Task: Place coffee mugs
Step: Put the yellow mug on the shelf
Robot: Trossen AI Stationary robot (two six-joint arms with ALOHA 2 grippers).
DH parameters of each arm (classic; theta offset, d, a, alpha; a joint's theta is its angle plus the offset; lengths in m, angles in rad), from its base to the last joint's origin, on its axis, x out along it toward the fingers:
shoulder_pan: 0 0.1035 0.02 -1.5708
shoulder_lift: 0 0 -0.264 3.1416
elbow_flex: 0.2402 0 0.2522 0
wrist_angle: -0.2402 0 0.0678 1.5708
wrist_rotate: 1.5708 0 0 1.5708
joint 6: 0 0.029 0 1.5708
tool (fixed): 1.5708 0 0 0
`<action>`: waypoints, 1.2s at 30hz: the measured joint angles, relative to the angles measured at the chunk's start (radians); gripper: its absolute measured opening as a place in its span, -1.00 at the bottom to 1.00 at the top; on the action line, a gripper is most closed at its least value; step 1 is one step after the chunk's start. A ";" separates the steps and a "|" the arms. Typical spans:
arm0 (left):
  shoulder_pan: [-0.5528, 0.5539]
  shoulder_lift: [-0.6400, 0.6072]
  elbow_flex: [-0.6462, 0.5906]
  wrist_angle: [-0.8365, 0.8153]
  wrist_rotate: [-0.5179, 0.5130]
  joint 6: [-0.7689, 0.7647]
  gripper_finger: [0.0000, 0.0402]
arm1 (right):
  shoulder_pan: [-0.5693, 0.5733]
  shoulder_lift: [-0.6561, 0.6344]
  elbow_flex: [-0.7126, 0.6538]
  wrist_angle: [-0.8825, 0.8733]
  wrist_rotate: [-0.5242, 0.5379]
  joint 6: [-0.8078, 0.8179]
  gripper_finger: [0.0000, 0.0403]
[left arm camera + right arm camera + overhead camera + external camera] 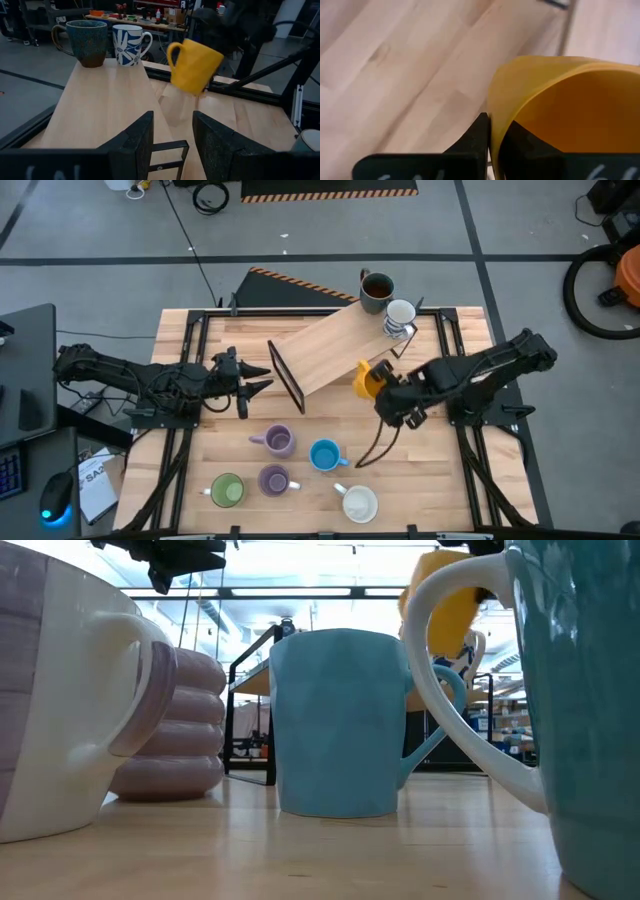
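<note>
1. From above, my right hand (385, 392) is pinched shut on the rim of the orange mug (368, 378), holding it off the surface at the right edge of the raised wooden shelf (325, 350). The mug is tipped, its long axis slanting rather than upright. At the shelf's far end stand the dark grey-brown mug (376, 290) and the patterned white mug (399, 316), both upright and just beside each other. My left hand (257, 377) waits over the counter (450, 480) at the shelf's left end, fingers apart and holding nothing. On the near counter sit two purple mugs (278, 441) (273, 479), the blue mug (324, 454), the green mug (227, 490) and a teal mug with a white inside and handle, all mouth up.

2. At counter level, the blue mug (337, 722) stands upright in the middle and the orange mug (445, 602) hangs high behind it.

3. Past my left fingers (134, 141), the orange mug (194, 65) floats tilted, handle turned toward the two upright mugs on the shelf (100, 105).

4. At my right wrist, my fingertips (482, 135) clamp the orange mug's wall (570, 100), one inside and one outside, its open mouth facing the camera.
</note>
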 joint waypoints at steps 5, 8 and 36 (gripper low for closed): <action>0.000 0.000 0.000 -0.005 0.000 0.009 -0.29 | -0.100 0.028 0.084 -0.013 -0.021 -0.136 -0.85; 0.000 0.000 0.000 -0.008 0.000 0.011 -0.29 | -0.169 0.028 0.108 -0.006 -0.028 -0.215 -0.85; 0.000 0.000 0.000 -0.008 0.000 0.026 -0.29 | -0.587 0.162 0.124 0.236 0.007 -0.691 -0.84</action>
